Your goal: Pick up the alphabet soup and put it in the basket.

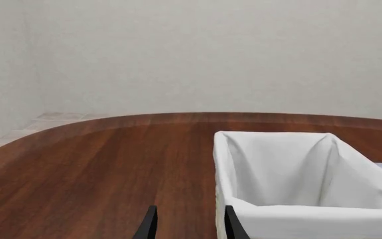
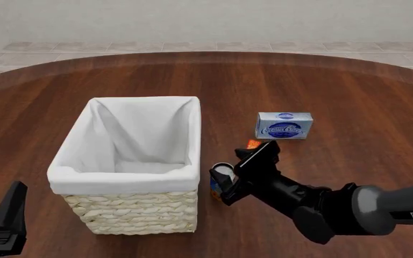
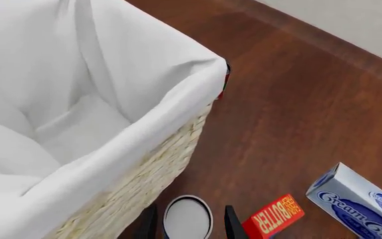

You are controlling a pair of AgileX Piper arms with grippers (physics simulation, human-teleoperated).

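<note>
The alphabet soup (image 2: 220,177), a small can with a silvery top (image 3: 187,217), stands upright on the table just right of the basket (image 2: 124,180). My right gripper (image 2: 226,181) is lowered over the can and open. Its two dark fingers (image 3: 234,225) flank the can with a small gap on each side. The basket (image 3: 152,130) is cream wicker with a white cloth lining and holds nothing. My left gripper (image 1: 189,226) is open and holds nothing. It hovers low at the table's near left (image 2: 7,214), with the basket's rim (image 1: 310,211) just beside one finger.
A small red-orange box (image 3: 274,216) lies right beside the can, on its far right side (image 2: 253,143). A blue-and-white box (image 2: 284,124) lies farther back right. A red sliver (image 3: 226,82) shows behind the basket's far corner. Brown wooden table (image 2: 350,97) all around.
</note>
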